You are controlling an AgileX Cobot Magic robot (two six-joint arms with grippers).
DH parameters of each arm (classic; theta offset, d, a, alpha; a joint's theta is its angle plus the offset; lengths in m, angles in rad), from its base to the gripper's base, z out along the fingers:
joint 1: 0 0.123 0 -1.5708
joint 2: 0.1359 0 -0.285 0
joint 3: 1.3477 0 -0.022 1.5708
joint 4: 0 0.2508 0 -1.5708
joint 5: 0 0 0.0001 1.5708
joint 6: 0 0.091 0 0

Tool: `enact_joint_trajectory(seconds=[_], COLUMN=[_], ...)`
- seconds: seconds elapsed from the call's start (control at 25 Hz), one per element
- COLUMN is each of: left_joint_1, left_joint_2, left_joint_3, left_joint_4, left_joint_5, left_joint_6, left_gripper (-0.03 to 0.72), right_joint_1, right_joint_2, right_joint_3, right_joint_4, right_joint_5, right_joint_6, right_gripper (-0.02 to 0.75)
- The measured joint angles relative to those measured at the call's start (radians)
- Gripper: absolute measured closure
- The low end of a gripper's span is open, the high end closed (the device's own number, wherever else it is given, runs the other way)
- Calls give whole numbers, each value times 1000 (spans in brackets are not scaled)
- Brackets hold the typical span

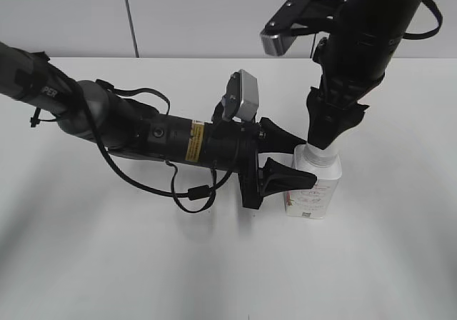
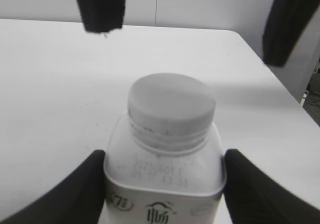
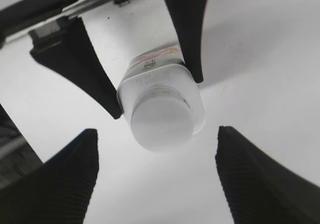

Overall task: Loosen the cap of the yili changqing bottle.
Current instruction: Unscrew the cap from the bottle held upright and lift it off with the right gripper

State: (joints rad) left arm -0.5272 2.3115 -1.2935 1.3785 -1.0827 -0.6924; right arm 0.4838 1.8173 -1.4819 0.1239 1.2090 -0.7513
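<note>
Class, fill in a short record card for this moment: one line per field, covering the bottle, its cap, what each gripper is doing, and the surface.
Bottle: yili changqing bottle stands upright on the white table
Cap: white cap sits on the neck, with thread showing beneath it
Left gripper: left gripper clamps the bottle's body from the side, a finger on each wall
Right gripper: right gripper is above the cap, jaws spread wide and clear of it
Label: pink-red print, small text too blurred to read
</note>
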Motion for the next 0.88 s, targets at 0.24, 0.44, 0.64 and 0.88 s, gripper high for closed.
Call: enact_joint_trajectory(seconds=[0.24, 0.44, 0.64, 0.88], left_joint_1=[0, 0, 0, -1], left_joint_2=[0, 0, 0, 0], left_joint_3=[0, 0, 0, 0], left_joint_4=[0, 0, 0, 0], left_joint_5=[0, 0, 0, 0], left_joint_6=[0, 0, 0, 0], left_gripper=[253, 253, 253, 253], right_joint_1=[0, 0, 0, 0], right_joint_2=[-9, -10, -10, -5], right_joint_3=[10, 61, 115, 121], right_joint_4=[-33, -30, -14, -12], right_joint_5=[2, 1, -92, -161], right_joint_6=[807, 1017, 1036, 1040], right_gripper=[162, 164, 167, 172])
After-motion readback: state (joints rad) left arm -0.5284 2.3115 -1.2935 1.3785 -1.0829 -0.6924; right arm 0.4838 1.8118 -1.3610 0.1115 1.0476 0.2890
